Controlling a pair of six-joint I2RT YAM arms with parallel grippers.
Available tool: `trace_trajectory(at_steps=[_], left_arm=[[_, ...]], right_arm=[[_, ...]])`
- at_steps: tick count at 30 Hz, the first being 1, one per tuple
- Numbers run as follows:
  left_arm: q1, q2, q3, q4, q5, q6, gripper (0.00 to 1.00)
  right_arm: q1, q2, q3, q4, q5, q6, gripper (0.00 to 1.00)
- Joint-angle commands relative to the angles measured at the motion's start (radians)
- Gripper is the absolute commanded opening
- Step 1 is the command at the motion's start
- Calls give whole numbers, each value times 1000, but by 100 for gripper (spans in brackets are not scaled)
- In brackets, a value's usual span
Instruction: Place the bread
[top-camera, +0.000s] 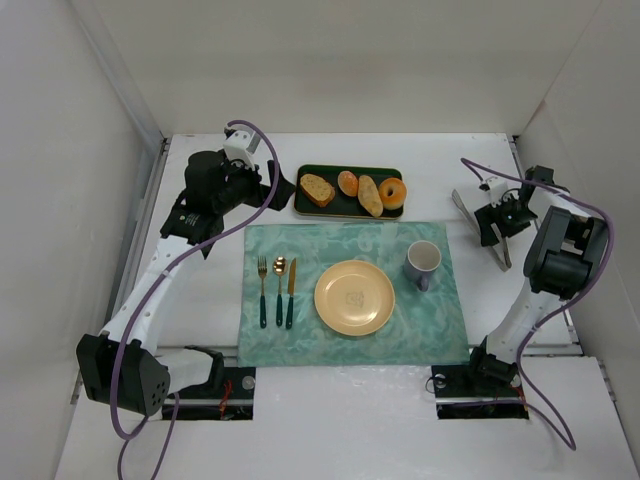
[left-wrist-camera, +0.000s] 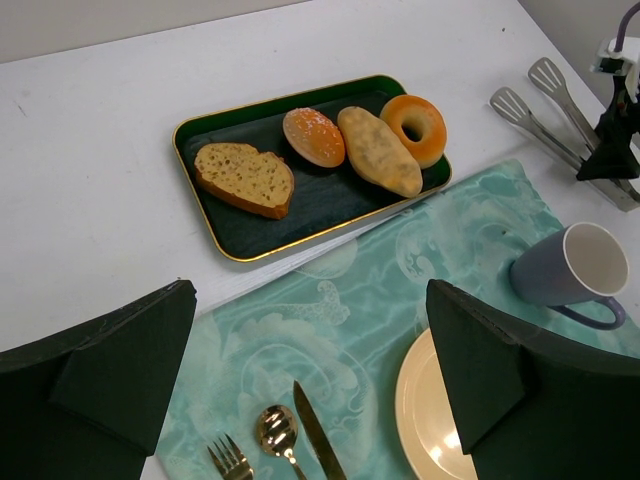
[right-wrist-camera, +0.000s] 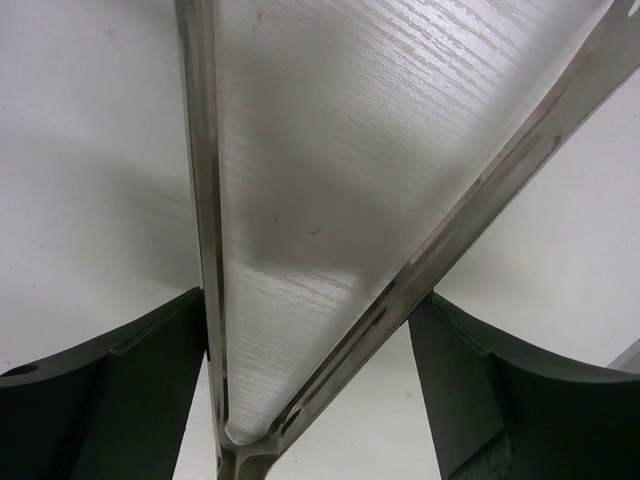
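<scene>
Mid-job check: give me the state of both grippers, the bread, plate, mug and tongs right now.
left gripper: open, empty, above the placemat edge near the tray.
right gripper: open, fingers either side of the tongs.
bread: on the tray, not gripped.
plate: empty.
mug: upright, empty.
tongs: spread open, lying on the table.

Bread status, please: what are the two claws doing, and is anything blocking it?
Left gripper open, empty. Right gripper open, straddling the tongs. Bread untouched on the tray, between slice and long roll. Nothing over it.
</scene>
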Motion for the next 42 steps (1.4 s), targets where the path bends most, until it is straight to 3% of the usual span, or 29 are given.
trace_trajectory(at_steps=[1,7,17,35,42], left_arm=[[-3,-19,40,35,18,6,100],[-3,-19,40,35,18,6,100],[-3,-28,40,44,18,6,100],[-3,-46,31,63,27,6,100],[-3,-46,22,63,9,6,100]], right_arm=[[9,18,2,-35,-13,13,83],[9,18,2,-35,-13,22,55],[9,-31,-40,18,-97,68,54],[9,-390,1,147,-298,272,54],[114,-509,6,136,-318,321,54]])
